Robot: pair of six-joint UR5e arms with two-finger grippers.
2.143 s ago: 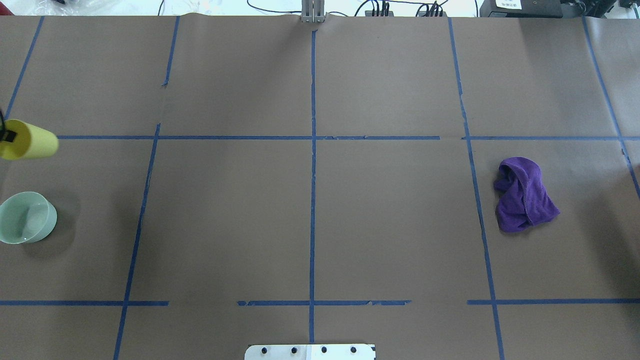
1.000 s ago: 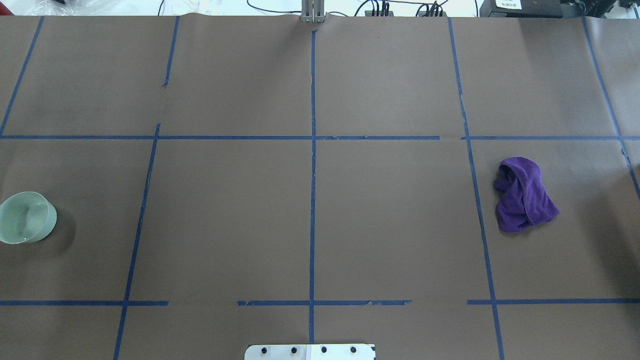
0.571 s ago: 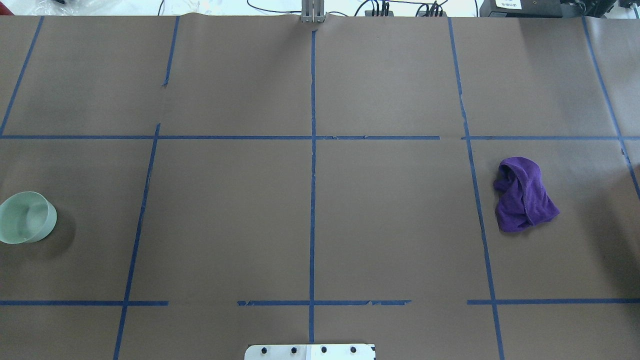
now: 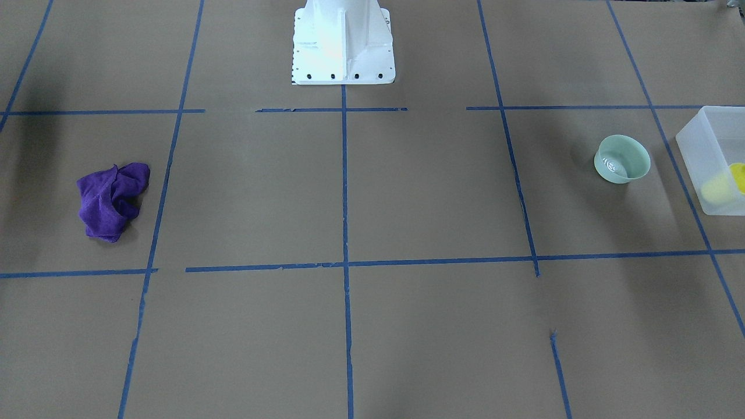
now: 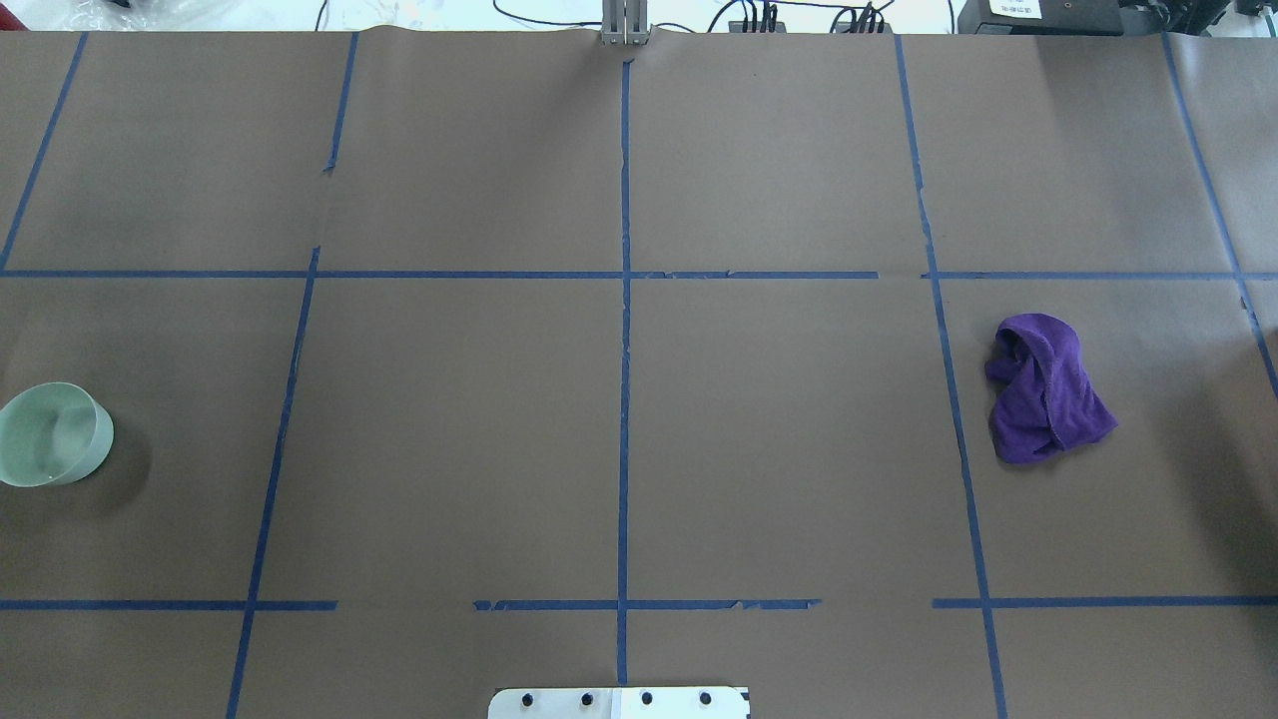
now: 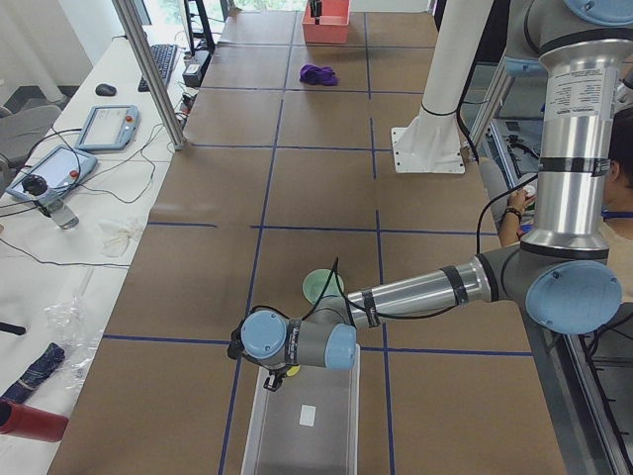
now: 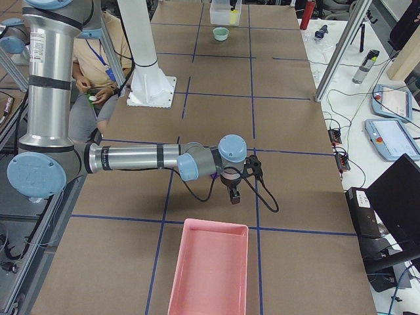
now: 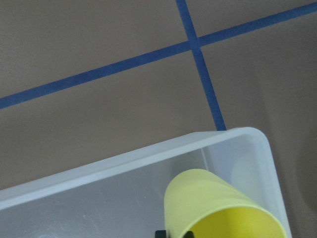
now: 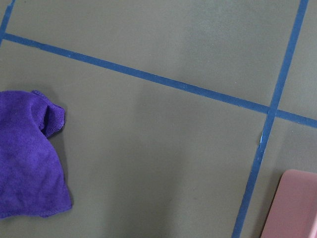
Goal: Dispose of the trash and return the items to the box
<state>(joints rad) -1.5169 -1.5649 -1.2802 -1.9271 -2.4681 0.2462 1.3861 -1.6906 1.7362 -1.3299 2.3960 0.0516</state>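
Reaching low across the left end of the worktop, the left arm hangs over the box. The left fingers are letting go of the cup by its rim, though only a black sliver of one finger shows beside that rim in the wrist view. The cup is turned on its side with its open mouth toward the wrist camera, and it sits within the box's walls near a rounded corner. From the front it reads as a pale yellow blur through the frosted wall, and whether it touches the box floor cannot be told. The bowl stands upright on the worktop, near the box but apart from it, on the side toward the middle of the worktop. At the opposite end the right arm stretches out low. The right fingers point down above the brown paper, near the crumpled purple cloth and short of the pink tray. They are wide open, though only the side view shows them. The cloth lies loose on the worktop, well apart from the bowl and the box.
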